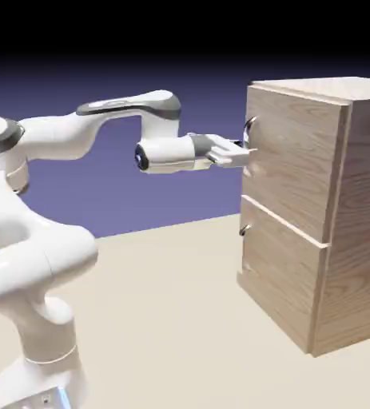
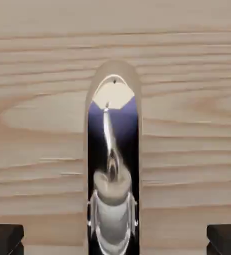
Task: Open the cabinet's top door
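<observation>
1. Two stacked front panels make up the face of the cabinet (image 1: 344,216), which stands on the worktop (image 1: 172,311) at the right of the exterior frame, all light oak grain.
2. The top door (image 1: 288,164) is the upper panel; it sits flush with the cabinet body, shut, in the upper right of the frame.
3. Its small curved silver handle (image 1: 249,128) sits near the panel's left edge, high up.
4. The white arm (image 1: 100,128) reaches level from the left, and the gripper (image 1: 244,153) is right at the door's left edge, just below the handle's upper end.
5. In the hand view the door's wood fills the frame, with the mirror-bright handle (image 2: 112,164) running down the middle.
6. The two dark fingertips (image 2: 5,239) stand at the bottom corners, well apart on either side of the handle: the gripper is released, touching nothing.
</observation>
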